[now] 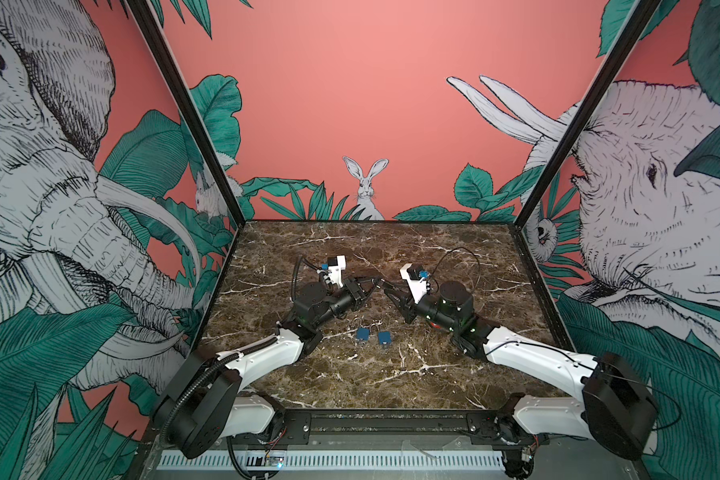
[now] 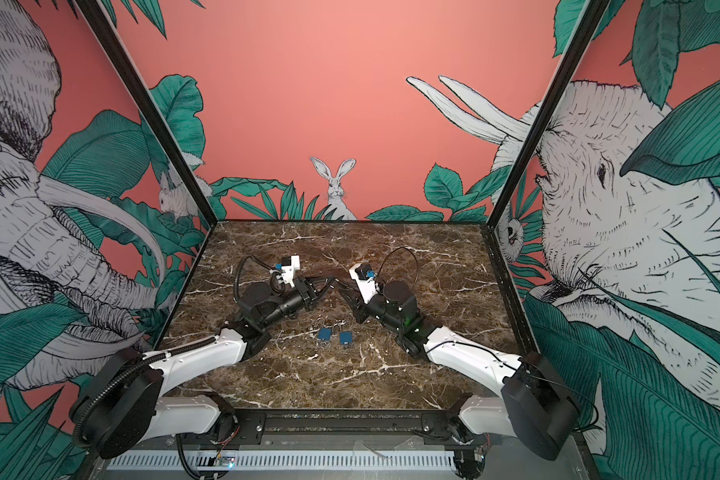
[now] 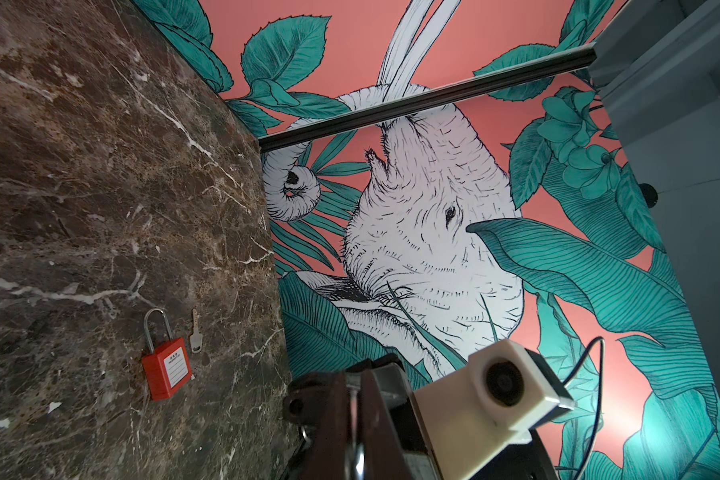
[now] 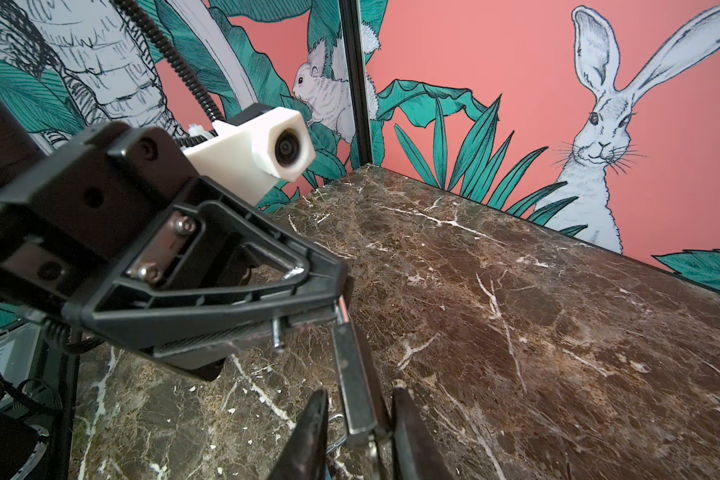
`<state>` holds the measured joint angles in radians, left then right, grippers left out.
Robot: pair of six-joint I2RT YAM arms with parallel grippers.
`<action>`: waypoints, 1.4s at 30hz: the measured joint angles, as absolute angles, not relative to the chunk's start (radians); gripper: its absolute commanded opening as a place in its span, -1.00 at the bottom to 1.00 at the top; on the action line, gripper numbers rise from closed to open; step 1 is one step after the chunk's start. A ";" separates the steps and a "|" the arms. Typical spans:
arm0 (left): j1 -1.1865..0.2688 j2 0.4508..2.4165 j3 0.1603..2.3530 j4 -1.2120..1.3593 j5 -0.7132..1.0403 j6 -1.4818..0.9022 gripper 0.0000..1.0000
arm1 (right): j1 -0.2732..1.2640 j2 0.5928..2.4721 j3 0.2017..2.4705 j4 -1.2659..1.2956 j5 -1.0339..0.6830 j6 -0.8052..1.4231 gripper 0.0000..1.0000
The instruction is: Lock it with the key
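Key [image 3: 195, 332]: one lying loose; red padlock [image 3: 165, 370]: one; blue padlocks [image 1: 363, 333]: two.

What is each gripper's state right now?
Left gripper: jaws shut on a thin metal piece; what it is cannot be told.
Right gripper: jaws partly open, holding nothing.

Top views: high behind the arms, overlooking the whole brown veined marble tabletop [image 1: 371, 374].
Left wrist: close behind left gripper [image 3: 352, 386].
Right wrist: close behind right gripper [image 4: 358, 399].
Shared: wrist views face each other.
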<state>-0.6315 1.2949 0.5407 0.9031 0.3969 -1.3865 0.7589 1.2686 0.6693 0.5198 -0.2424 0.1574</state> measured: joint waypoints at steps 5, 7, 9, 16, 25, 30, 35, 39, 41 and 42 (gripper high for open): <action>-0.632 1.303 0.541 0.913 0.404 -1.393 -1.00 | 0.758 1.256 0.669 0.520 -0.236 0.157 -0.45; -0.632 1.305 0.541 0.917 0.405 -1.394 -1.00 | 0.758 1.253 0.669 0.520 -0.232 0.157 -0.45; -0.632 1.306 0.541 0.919 0.405 -1.395 -1.00 | 0.758 1.253 0.669 0.519 -0.230 0.157 -0.46; -0.632 1.309 0.541 0.924 0.407 -1.396 -1.00 | 0.756 1.253 0.669 0.519 -0.228 0.158 -0.52; -0.631 1.337 0.540 0.971 0.413 -1.411 -1.00 | 0.750 1.246 0.669 0.516 -0.237 0.173 -0.70; -0.631 1.349 0.538 0.990 0.415 -1.420 -1.00 | 0.746 1.245 0.669 0.509 -0.252 0.177 -0.88; -0.631 1.357 0.535 1.008 0.424 -1.421 -1.00 | 0.737 1.245 0.669 0.508 -0.271 0.200 -1.00; -0.618 1.367 0.541 1.005 0.466 -1.366 -0.30 | 0.697 1.239 0.677 0.473 -0.348 0.264 -1.00; -0.604 1.366 0.558 0.962 0.507 -1.305 -0.17 | 0.660 1.234 0.705 0.412 -0.404 0.303 -1.00; -0.596 1.363 0.572 0.925 0.528 -1.259 -0.16 | 0.636 1.230 0.728 0.372 -0.437 0.320 -1.00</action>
<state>-0.5964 1.3628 0.5716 0.9249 0.5282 -1.2594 0.6361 1.2301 0.7284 0.3721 -0.4370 0.3202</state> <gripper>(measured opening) 0.400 0.140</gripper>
